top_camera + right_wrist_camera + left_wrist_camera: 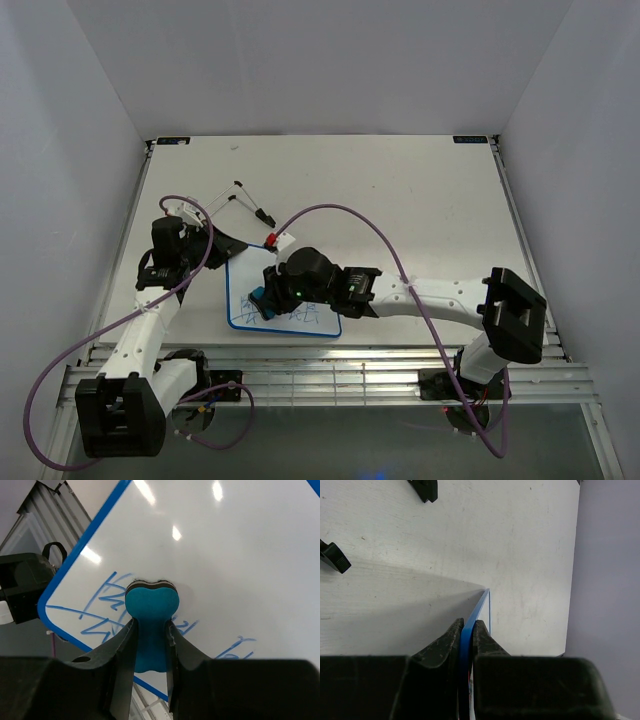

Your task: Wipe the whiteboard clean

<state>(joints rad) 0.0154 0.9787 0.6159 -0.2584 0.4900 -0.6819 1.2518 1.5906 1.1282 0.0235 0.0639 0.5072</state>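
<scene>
**White bench, grey walls: eraser on the board**

White bench (pixel 400 200) boxed in by plain grey walls, arm bases at the near edge. Whiteboard (pixel 247 283) is held tilted up over the bench, near and left of centre, between the two arms; blue rim, rounded corners. Blue scribbles (pixel 292 318) run along its near edge, and more show in the right wrist view (pixel 107 597). Upper part of the board reads clean white with lamp glare.

Left fingers (pixel 451 639) pressed together on the board's blue rim (pixel 478 607), one finger each side of it, at the far-left corner. Right fingers (pixel 124 642) pinch the waist of a blue bone-shaped eraser (pixel 151 606); its dark pad end sits against the board surface among the scribbles. From above, the eraser (pixel 260 297) shows at the board's left half.

Purple cable (pixel 370 225) arcs over the right arm. Small black clip (pixel 333 556) lies on the bench beyond the board.
</scene>
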